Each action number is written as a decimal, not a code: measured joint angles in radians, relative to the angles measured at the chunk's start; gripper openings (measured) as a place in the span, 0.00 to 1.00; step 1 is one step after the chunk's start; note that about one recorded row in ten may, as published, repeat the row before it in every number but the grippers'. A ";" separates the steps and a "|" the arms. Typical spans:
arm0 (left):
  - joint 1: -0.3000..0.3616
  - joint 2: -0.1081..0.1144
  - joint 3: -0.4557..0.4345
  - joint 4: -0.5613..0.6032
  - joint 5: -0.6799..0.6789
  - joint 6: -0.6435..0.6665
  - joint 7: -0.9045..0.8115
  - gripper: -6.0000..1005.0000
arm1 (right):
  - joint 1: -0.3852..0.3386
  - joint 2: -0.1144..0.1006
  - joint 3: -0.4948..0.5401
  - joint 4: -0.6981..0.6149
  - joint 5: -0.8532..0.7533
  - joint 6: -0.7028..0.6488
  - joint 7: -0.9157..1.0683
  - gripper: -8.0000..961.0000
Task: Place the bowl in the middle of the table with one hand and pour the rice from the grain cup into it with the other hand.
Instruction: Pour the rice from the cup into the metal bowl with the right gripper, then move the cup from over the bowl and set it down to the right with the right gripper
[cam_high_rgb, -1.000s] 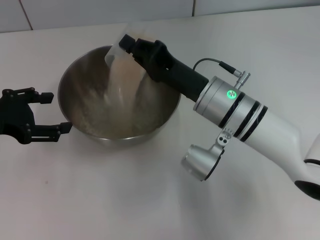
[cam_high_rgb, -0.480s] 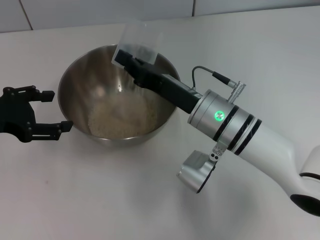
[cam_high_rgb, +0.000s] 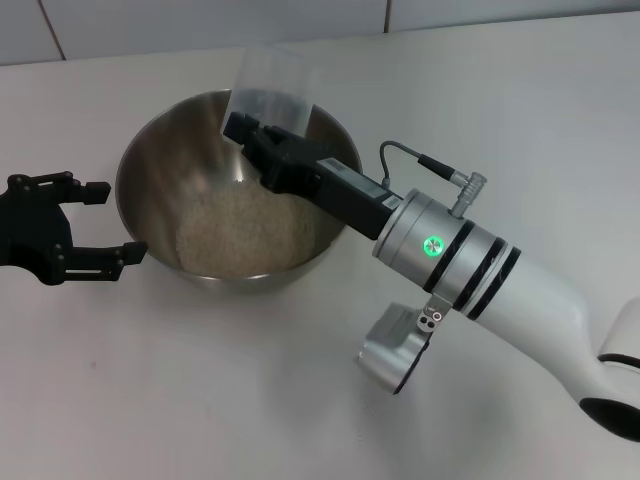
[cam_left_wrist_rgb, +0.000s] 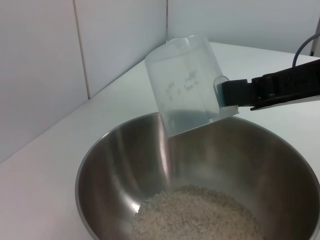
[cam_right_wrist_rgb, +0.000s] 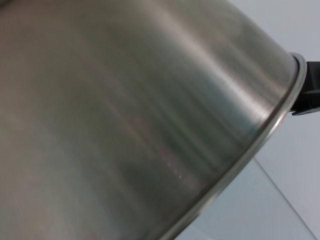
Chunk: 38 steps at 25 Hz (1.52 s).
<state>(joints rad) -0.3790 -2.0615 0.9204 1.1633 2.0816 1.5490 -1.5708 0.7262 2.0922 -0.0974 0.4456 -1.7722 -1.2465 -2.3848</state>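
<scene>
The steel bowl (cam_high_rgb: 160, 170) stands on the white table (cam_high_rgb: 200, 400) left of centre, with a heap of rice (cam_high_rgb: 245, 230) in its bottom. My right gripper (cam_high_rgb: 265, 120) is shut on the clear grain cup (cam_high_rgb: 272, 82) and holds it tipped mouth-down over the bowl's far side. In the left wrist view the cup (cam_left_wrist_rgb: 187, 82) holds only a few stuck grains above the rice (cam_left_wrist_rgb: 200, 215). My left gripper (cam_high_rgb: 115, 222) is open at the bowl's left rim, both fingers outside it, touching nothing that I can see.
The right arm's silver-and-white forearm (cam_high_rgb: 470, 270) reaches across the table's right half to the bowl. A tiled wall (cam_high_rgb: 200, 25) runs along the table's far edge. The right wrist view is filled by the bowl's wall (cam_right_wrist_rgb: 125, 125).
One second ago rice was streaming from the cup into the bowl. The stream has stopped, the cup has tipped further over, and the rice lies settled.
</scene>
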 joint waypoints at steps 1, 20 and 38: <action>0.000 0.000 0.000 0.000 0.000 -0.001 0.000 0.86 | -0.009 0.000 0.041 0.035 0.002 0.000 0.056 0.01; 0.007 0.001 -0.006 0.002 0.000 -0.003 0.000 0.86 | -0.175 -0.008 0.421 0.221 -0.007 -0.012 1.590 0.01; 0.007 -0.002 -0.002 -0.001 0.000 -0.003 0.002 0.86 | -0.182 -0.003 0.480 -0.163 -0.007 0.151 2.307 0.01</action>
<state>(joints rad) -0.3723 -2.0633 0.9188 1.1625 2.0816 1.5463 -1.5691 0.5445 2.0892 0.3828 0.2822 -1.7797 -1.0957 -0.0781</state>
